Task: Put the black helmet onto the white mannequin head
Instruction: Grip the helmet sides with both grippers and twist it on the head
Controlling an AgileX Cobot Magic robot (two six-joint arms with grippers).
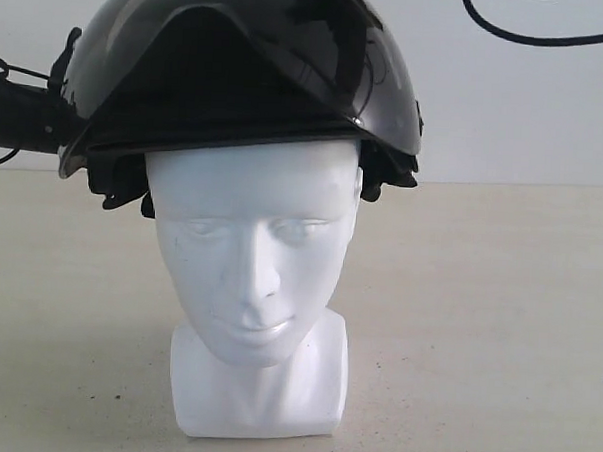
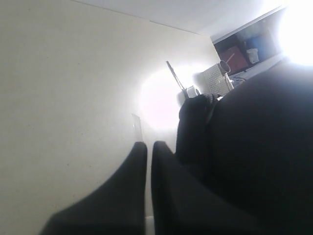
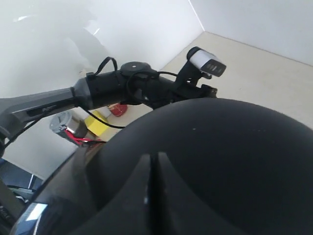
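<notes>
The black helmet (image 1: pixel 239 63) sits on top of the white mannequin head (image 1: pixel 251 244), covering the crown down to the brow, with its visor raised. The head stands upright on its base on the table, face toward the exterior camera. My left arm (image 1: pixel 21 114) reaches in from the left at the helmet's side rim. In the left wrist view my left gripper (image 2: pixel 149 143) is shut with a thin slit of light between the fingers, and the helmet (image 2: pixel 264 147) lies right beside it. My right gripper (image 3: pixel 155 155) is shut just over the helmet's dome (image 3: pixel 234 156). It is out of the exterior view.
The beige table (image 1: pixel 497 325) spreads around the head's base. A black cable (image 1: pixel 530 36) loops in the air in front of the wall. The left arm (image 3: pixel 122 88) crosses beyond the helmet in the right wrist view, with yellow and red items (image 3: pixel 98 122) behind it. Shelf clutter (image 2: pixel 234 54) stands far off.
</notes>
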